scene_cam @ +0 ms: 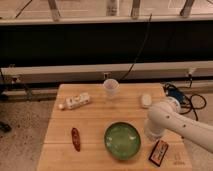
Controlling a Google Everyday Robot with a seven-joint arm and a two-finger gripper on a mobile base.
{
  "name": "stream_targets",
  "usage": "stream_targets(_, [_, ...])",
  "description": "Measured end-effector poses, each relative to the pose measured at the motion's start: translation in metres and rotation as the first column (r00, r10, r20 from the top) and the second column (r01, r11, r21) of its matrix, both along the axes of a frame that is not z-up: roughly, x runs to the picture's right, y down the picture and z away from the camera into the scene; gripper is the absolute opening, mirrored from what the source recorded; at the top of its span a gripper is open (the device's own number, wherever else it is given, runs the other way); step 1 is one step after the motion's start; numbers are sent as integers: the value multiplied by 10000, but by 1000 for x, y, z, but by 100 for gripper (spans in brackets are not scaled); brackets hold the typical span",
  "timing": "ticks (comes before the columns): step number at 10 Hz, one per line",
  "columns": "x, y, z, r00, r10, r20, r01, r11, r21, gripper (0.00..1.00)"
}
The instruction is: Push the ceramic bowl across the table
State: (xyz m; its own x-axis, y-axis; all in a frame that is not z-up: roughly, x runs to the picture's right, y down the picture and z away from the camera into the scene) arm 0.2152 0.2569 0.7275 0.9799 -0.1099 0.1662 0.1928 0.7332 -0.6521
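**A:** Where's the ceramic bowl [122, 141]?

**B:** At the near edge of the table [92, 120], about midway along. The tool [151, 133] sits low, just beside it, likely placed for a sideways shove. Clenched or released, I cannot tell. A cup [111, 88] stands farther back.

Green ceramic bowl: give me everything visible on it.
The ceramic bowl is round, shallow and glossy green with a darker rim. It looks empty and sits upright on the table, near the front edge and right of centre. The gripper hangs low just off its right rim; they do not touch. A dark packet lies at its lower right, apart from it.
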Motion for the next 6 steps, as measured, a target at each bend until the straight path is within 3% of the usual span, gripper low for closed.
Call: stream_targets(6, [-18,14,7,9986,-317,429,332,9989,-336,0])
